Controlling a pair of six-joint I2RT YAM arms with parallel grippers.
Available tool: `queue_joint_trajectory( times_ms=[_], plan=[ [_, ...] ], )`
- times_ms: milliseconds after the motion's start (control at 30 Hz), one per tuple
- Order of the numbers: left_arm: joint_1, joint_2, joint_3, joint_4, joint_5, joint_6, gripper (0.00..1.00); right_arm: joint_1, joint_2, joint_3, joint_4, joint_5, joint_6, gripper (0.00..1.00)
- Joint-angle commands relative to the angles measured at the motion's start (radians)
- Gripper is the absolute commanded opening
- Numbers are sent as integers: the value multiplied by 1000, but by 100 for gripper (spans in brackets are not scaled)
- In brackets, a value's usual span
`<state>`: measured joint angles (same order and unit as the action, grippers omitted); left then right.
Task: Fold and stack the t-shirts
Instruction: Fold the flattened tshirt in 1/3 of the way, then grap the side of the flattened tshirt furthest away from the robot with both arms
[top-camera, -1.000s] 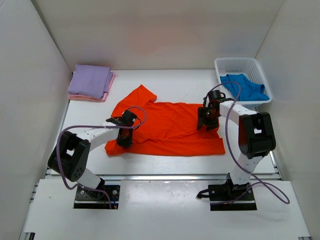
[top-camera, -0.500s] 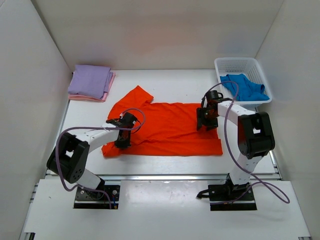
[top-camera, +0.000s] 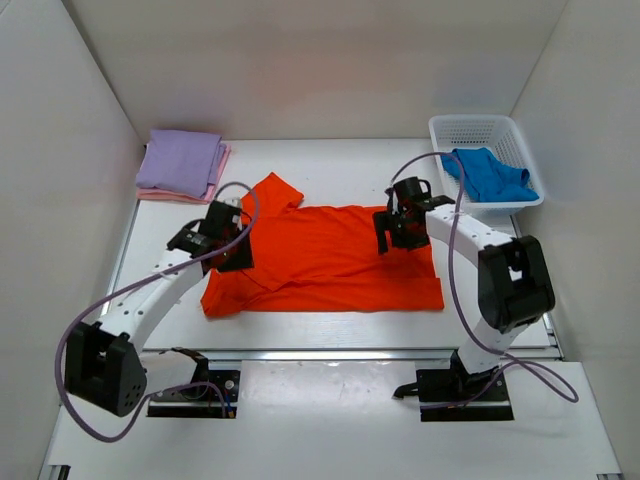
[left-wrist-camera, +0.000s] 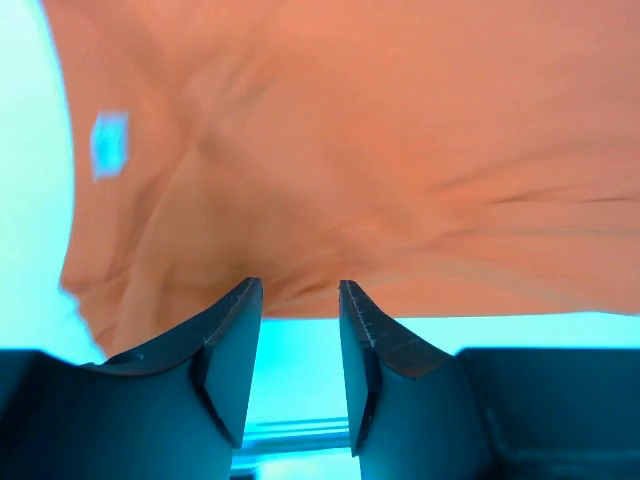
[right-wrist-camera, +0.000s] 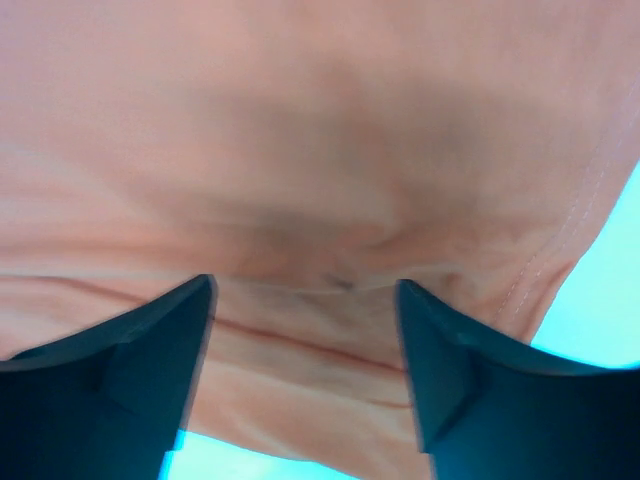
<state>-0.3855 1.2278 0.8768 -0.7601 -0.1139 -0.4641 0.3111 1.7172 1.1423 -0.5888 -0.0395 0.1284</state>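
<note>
The bright orange t-shirt (top-camera: 330, 260) lies partly folded in the middle of the table. My left gripper (top-camera: 228, 250) hovers over its left part, open and empty; in the left wrist view (left-wrist-camera: 300, 290) the shirt's edge (left-wrist-camera: 380, 200) lies just beyond the fingertips. My right gripper (top-camera: 392, 228) is above the shirt's upper right corner, jaws wide open and empty, with orange cloth (right-wrist-camera: 300, 150) filling the right wrist view (right-wrist-camera: 305, 285). The blue t-shirt (top-camera: 490, 175) lies in the basket. The lavender t-shirt (top-camera: 180, 160) lies folded on the folded pink one (top-camera: 218, 178) at the back left.
A white mesh basket (top-camera: 470, 128) stands at the back right. White walls enclose the table on the left, back and right. A metal rail (top-camera: 330, 352) runs along the table's near edge.
My left gripper has risen and moved back and left, off the shirt's lower left part. My right gripper has shifted left and back. The shirt's left side has slid slightly leftward.
</note>
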Motion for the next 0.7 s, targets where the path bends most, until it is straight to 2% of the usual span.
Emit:
queue_joint_trajectory(
  times_ms=[0, 33, 100, 200, 300, 333, 367, 567, 667],
  plan=[
    [19, -22, 135, 44, 147, 5, 48, 3, -126, 69, 107, 29, 2, 77],
    [20, -14, 152, 54, 143, 10, 49, -16, -134, 65, 147, 36, 32, 88],
    [34, 63, 218, 79, 135, 28, 49, -53, -151, 51, 222, 38, 80, 93],
    [80, 171, 289, 116, 135, 57, 49, -104, -110, 63, 308, 70, 155, 88],
    [126, 301, 399, 143, 125, 85, 49, -107, -41, 92, 346, 147, 215, 72],
    [146, 362, 453, 140, 129, 97, 49, -101, -6, 106, 353, 154, 224, 61],
    [151, 396, 484, 139, 120, 107, 49, -96, 28, 123, 350, 191, 243, 58],
    [188, 783, 879, 6, 115, 166, 54, -109, 180, 250, 317, 276, 301, 60],
    [201, 895, 1037, -19, 94, 171, 54, -106, 226, 286, 305, 335, 322, 63]
  ],
)
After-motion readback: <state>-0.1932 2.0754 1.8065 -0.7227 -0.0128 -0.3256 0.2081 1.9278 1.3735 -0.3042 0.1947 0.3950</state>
